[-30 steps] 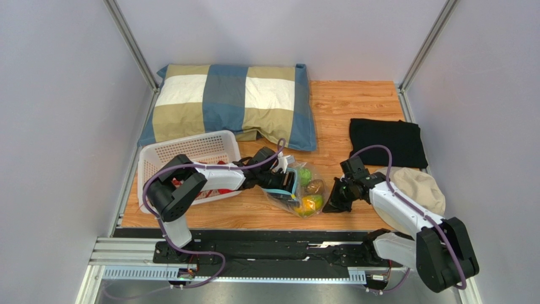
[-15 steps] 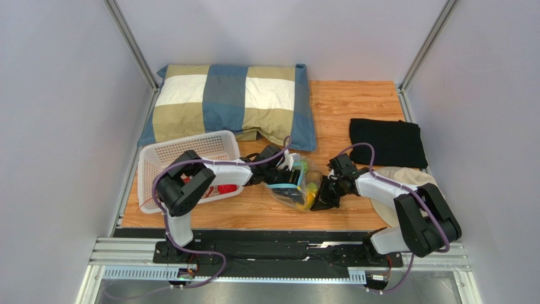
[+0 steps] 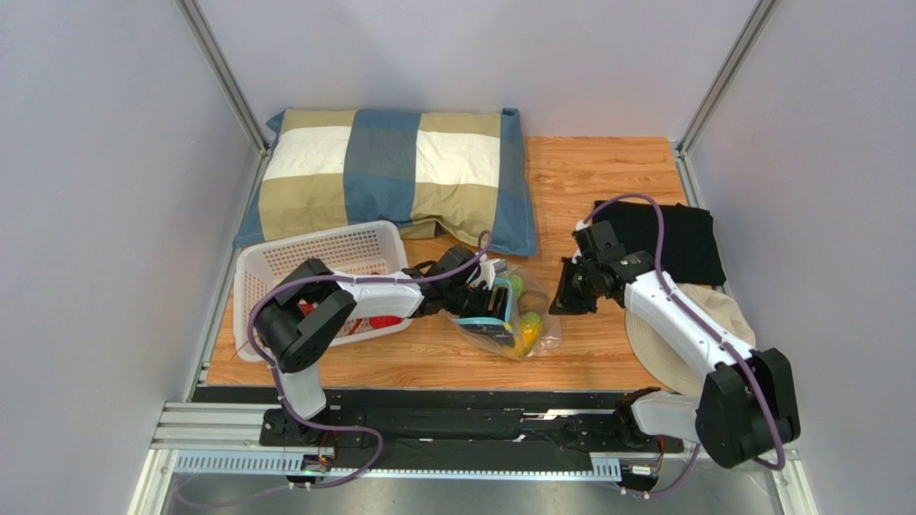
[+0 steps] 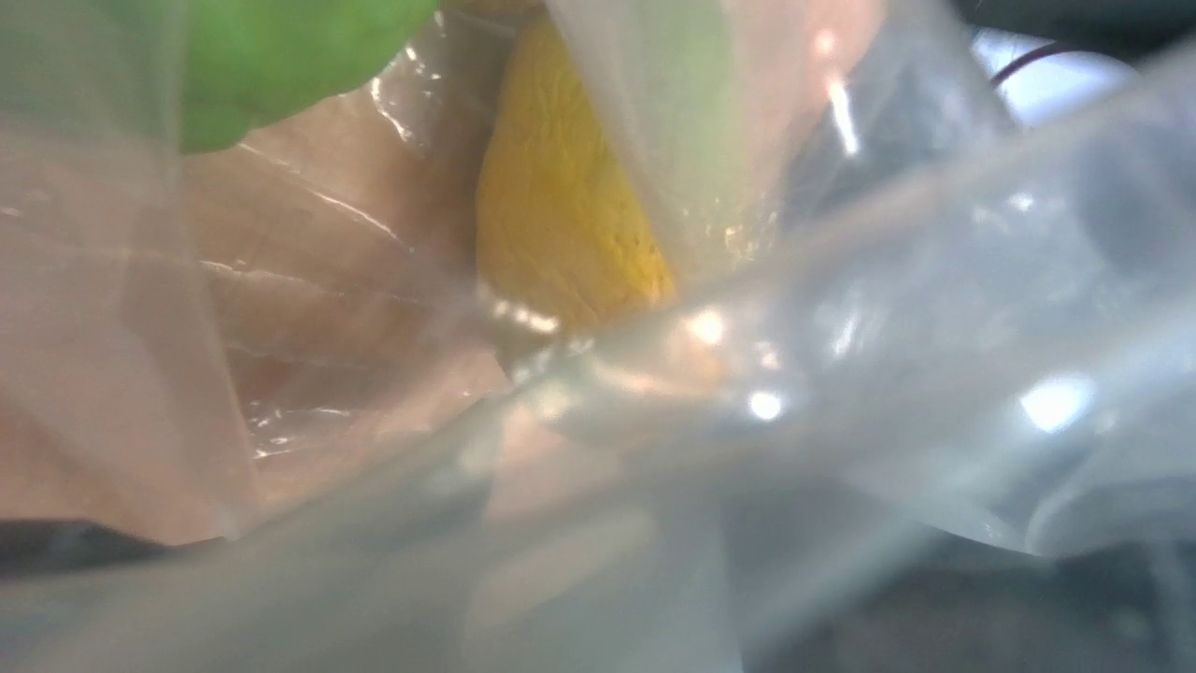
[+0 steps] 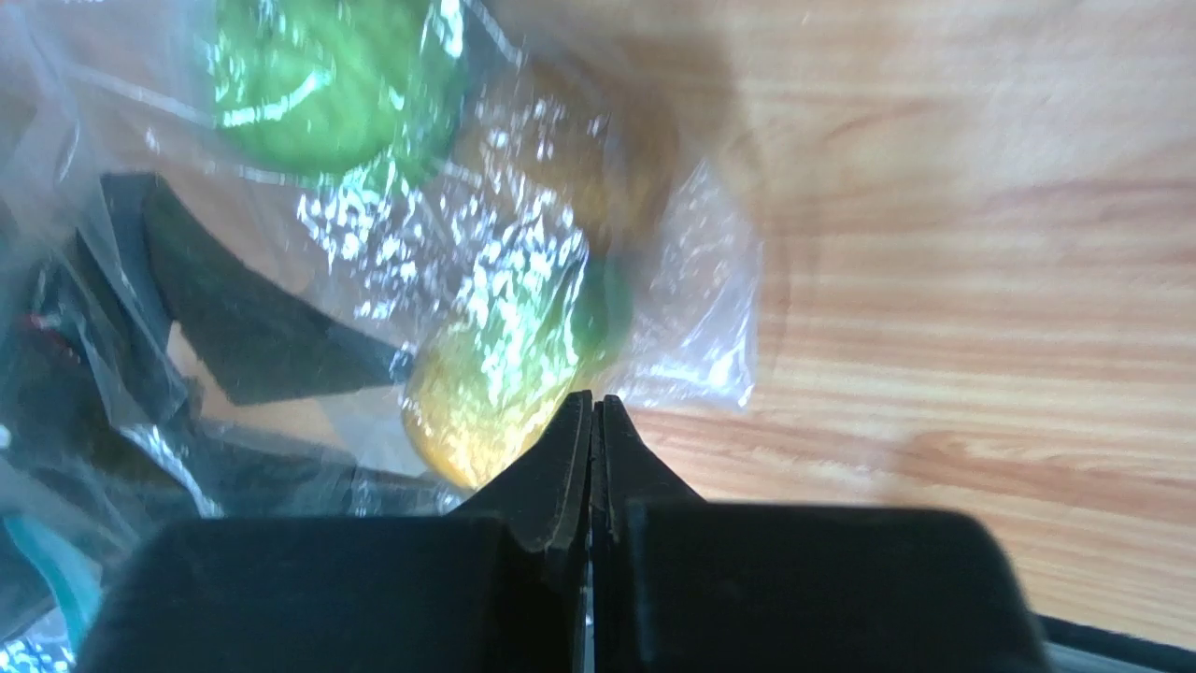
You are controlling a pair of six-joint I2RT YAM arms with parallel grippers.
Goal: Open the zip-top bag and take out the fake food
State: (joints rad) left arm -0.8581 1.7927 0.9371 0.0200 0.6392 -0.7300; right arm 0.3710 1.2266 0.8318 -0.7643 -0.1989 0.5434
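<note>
Top view: the zip-top bag (image 3: 514, 322) is lying on the wooden bench (image 3: 602, 182), near the middle of its near edge. The light blue zipper strip is sitting at the bag's 9 o'clock side. Inside the bag, a green leafy ball (image 3: 517, 291) is showing at 12 o'clock, a brownish piece (image 3: 534, 304) at 2 o'clock and a yellow mango (image 3: 527, 338) at 5 o'clock. The left hand (image 3: 492, 304) is reaching in from 9 o'clock and meeting the bag at the zipper strip. How its fingers are standing cannot be told here. The right hand (image 3: 563, 300) is hanging near the bag at 2 o'clock. A white basket (image 3: 312, 258) is standing at 9 o'clock of the bag, a checked pillow (image 3: 387, 172) at 11 o'clock and a black cloth (image 3: 656, 241) at 2 o'clock.

Left wrist view: crinkled clear plastic of the zip-top bag (image 4: 786, 463) is filling the picture, right up against the lens. The yellow mango (image 4: 562, 211) and the green leafy ball (image 4: 267, 56) are showing through it. The left hand's fingers are not showing, so its state cannot be told.

Right wrist view: the right hand (image 5: 593, 414) is pressing its two fingers together, gripping nothing. The zip-top bag (image 5: 674, 337) is lying beyond the tips, with the green leafy ball (image 5: 337, 84), the brownish piece (image 5: 597, 154) and the yellow mango (image 5: 477, 400) inside.
</note>
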